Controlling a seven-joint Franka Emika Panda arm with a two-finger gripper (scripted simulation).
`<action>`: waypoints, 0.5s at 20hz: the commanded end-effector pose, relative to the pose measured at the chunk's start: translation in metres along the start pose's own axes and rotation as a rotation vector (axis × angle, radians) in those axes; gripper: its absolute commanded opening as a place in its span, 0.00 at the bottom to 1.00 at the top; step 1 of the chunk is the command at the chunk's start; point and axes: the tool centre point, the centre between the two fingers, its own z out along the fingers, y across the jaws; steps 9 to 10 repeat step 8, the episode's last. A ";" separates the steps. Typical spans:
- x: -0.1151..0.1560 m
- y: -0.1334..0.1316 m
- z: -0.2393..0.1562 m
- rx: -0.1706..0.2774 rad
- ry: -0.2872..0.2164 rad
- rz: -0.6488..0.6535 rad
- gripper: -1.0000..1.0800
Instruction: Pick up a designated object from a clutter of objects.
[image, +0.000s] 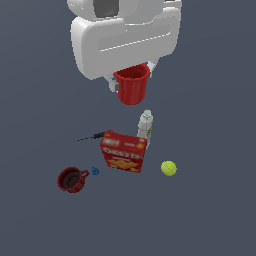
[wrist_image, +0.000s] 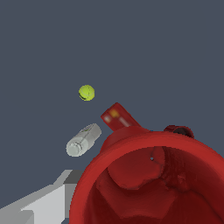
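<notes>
High above the surface, under the white arm, hangs the bright red cup, upright and mouth up, clear of everything below. The gripper is mostly hidden behind the cup and the arm's body; 1 pale finger shows against the cup's outer wall in the wrist view, so I judge the jaws clamped on the cup's wall. The pick looks essentially done: the cup is lifted, and only holding it steady remains.

Well below lie the red cracker box, the white bottle just behind it, the thin black tool, the tennis ball, the small blue piece and the dark red mug, none touching the cup.
</notes>
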 end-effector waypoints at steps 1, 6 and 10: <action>0.003 0.000 -0.007 -0.001 0.001 0.000 0.00; 0.006 0.000 -0.013 -0.001 0.001 0.000 0.00; 0.006 0.000 -0.013 -0.001 0.001 0.000 0.00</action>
